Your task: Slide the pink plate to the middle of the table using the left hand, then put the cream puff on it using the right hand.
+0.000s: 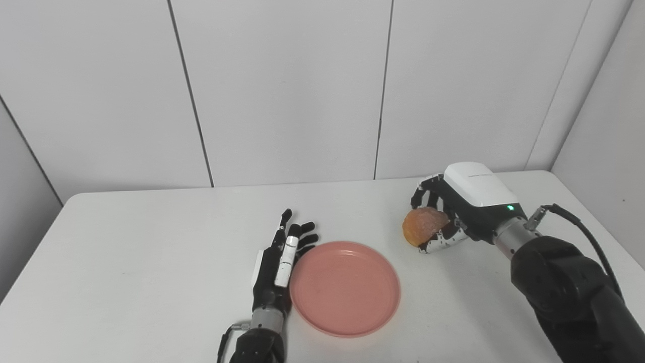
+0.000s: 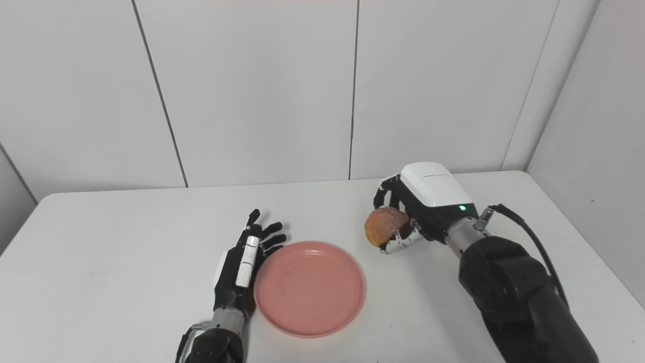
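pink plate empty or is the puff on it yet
Empty. The pink plate shows only its bare inside; the cream puff is off to its right, held in the right hand.

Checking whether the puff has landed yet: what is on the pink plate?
Nothing: the pink plate is bare. The cream puff sits in the right hand, off to the plate's right.

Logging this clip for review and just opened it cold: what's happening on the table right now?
A humanoid robot works at a white table. Its left hand rests open against the left rim of an empty pink plate near the table's middle. Its right hand is shut on a golden-brown cream puff, to the right of the plate and beyond it, not yet over it.
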Available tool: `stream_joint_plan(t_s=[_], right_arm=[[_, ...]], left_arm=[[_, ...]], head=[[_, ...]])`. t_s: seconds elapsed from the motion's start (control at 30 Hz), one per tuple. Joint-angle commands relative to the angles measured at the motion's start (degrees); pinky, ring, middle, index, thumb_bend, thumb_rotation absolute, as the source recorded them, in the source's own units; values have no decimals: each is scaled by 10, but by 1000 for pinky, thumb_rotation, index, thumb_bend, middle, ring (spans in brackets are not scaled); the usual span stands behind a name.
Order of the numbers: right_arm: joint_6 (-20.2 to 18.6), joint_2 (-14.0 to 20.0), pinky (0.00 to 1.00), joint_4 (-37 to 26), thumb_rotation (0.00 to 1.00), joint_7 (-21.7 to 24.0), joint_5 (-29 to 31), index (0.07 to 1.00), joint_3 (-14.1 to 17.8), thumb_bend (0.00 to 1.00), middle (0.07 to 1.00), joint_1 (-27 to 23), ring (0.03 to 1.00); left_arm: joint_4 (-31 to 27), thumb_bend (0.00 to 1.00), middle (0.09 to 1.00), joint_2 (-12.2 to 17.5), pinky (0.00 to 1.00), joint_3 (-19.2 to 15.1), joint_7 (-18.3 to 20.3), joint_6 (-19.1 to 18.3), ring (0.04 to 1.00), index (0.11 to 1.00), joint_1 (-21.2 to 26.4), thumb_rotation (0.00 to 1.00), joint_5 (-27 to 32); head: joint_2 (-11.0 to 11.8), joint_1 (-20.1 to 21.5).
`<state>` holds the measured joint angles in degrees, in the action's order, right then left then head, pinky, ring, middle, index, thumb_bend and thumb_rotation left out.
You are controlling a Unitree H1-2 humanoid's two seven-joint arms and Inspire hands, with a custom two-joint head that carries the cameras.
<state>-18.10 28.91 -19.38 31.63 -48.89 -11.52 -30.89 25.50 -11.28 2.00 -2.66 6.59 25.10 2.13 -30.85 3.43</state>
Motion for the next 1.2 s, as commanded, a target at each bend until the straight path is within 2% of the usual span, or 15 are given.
stream_joint_plan(t_s=[0.0, 0.23, 0.27, 0.33, 0.37, 0.43, 0.53, 0.6, 0.67, 0.77, 1.03, 1.1, 1.17], right_arm=[[12, -11, 175, -20, 0, -4, 0, 487, -4, 530, 454, -36, 244], [21, -43, 177, -11, 0, 4, -3, 482, -42, 531, 471, -57, 248], [22, -49, 178, -9, 0, 1, -2, 497, -46, 526, 422, -58, 250], [30, -57, 180, -2, 0, -6, 0, 502, -52, 523, 397, -57, 250], [36, -58, 252, 2, 0, -8, -3, 509, -56, 524, 399, -57, 285], [50, -60, 319, 12, 0, -8, -6, 514, -66, 524, 403, -59, 318], [61, -66, 218, 25, 0, -7, -5, 516, -78, 522, 396, -60, 274], [59, -69, 174, 32, 0, 0, -17, 489, -88, 530, 455, -60, 244], [55, -71, 220, 36, 0, 11, -29, 484, -99, 531, 467, -62, 266], [56, -75, 176, 46, 0, 15, -31, 484, -107, 531, 471, -61, 243], [77, -67, 196, 76, 0, 27, -52, 484, -135, 531, 472, -66, 268], [78, -69, 194, 84, 0, 26, -53, 501, -138, 526, 414, -66, 264], [79, -73, 205, 91, 0, 24, -53, 507, -139, 525, 399, -66, 277]], left_arm=[[17, 793, 793, -13, 733, 1, -11, -40, 762, 936, -13, 897, -4], [5, 802, 805, -14, 747, 1, -13, -57, 792, 940, -15, 938, -10], [3, 801, 805, -14, 748, 1, -13, -58, 795, 940, -15, 945, -10], [1, 792, 803, -13, 741, 0, -13, -59, 794, 938, -16, 952, -11], [1, 784, 803, -12, 734, -1, -13, -59, 792, 937, -16, 958, -11], [0, 777, 801, -11, 727, -1, -12, -60, 789, 934, -16, 960, -11], [-1, 771, 796, -10, 728, -2, -12, -63, 786, 935, -15, 965, -11], [-1, 770, 796, -10, 724, -2, -12, -63, 783, 938, -15, 964, -11], [-2, 776, 794, -9, 724, -2, -11, -65, 783, 937, -15, 962, -11], [-6, 785, 793, -9, 716, -2, -9, -68, 780, 935, -17, 958, -10], [-14, 768, 782, -8, 712, -2, -10, -74, 774, 933, -21, 950, -10], [-14, 759, 776, -9, 708, -1, -8, -74, 762, 928, -22, 942, -9], [-13, 751, 770, -10, 713, 0, -6, -74, 759, 929, -23, 940, -8]], head=[[-2, -7], [-5, -14], [-5, -14], [-6, -13], [-6, -13], [-7, -12], [-6, -10], [-6, -9], [-6, -9], [-8, -7], [-12, -1], [-12, 2], [-12, 4]])
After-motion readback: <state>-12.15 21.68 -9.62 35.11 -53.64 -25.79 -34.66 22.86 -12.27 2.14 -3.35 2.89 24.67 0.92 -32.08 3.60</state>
